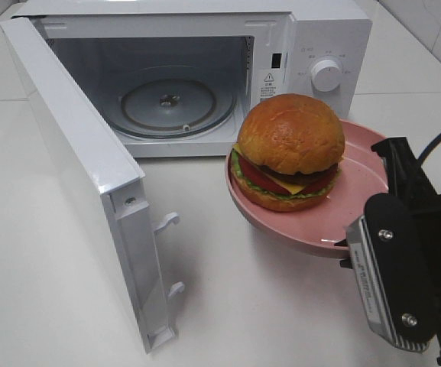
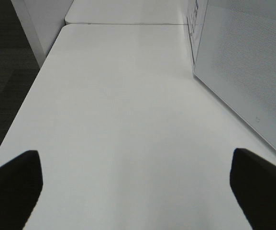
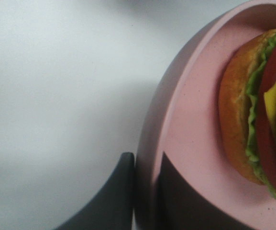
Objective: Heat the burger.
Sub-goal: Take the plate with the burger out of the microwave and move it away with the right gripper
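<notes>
Burger (image 1: 290, 151) sat on a pink plate (image 1: 358, 206) right of centre in the high view, lifted clear of the white tabletop (image 1: 52, 306) and just in front of the microwave (image 1: 205, 69). At the left of that view the microwave door (image 1: 82, 176) stood wide open, and behind it the glass turntable (image 1: 170, 103) lay bare inside the oven. Further right came the round control knob (image 1: 326, 75). At the lower right, the right gripper (image 3: 145, 191) was closed on the plate's rim, one finger above it and one beneath. The left gripper (image 2: 138, 187) showed only in its own wrist view, its two dark fingers (image 2: 13, 184) spread fully apart over the tabletop and holding nothing, with the microwave's side wall at that frame's right edge.
</notes>
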You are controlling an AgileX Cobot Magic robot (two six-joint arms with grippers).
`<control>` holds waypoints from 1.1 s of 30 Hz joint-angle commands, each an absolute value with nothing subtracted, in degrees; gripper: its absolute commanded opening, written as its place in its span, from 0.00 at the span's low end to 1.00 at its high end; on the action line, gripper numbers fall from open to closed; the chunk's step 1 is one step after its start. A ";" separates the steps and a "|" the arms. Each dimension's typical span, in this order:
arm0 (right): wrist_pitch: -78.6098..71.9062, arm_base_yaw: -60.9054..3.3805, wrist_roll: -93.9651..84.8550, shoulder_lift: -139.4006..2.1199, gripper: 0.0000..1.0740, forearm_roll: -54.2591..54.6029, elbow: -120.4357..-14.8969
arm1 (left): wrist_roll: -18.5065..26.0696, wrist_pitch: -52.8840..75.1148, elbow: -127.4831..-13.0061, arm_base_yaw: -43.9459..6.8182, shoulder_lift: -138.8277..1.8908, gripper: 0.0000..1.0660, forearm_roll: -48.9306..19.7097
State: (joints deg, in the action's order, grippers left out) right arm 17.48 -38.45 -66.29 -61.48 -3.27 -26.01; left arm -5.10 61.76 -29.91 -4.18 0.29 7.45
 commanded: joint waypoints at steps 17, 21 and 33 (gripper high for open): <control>35.92 -38.04 -30.25 -50.48 0.01 -22.12 -26.24 | -5.27 60.96 -29.74 -4.07 1.15 0.94 7.28; 38.67 -38.04 -24.41 -50.48 0.01 -25.04 -26.24 | -5.27 60.96 -29.74 -4.07 1.15 0.94 7.28; 44.29 -38.04 8.19 -50.48 0.01 -36.10 -26.24 | -5.27 60.96 -29.74 -4.07 1.15 0.94 7.28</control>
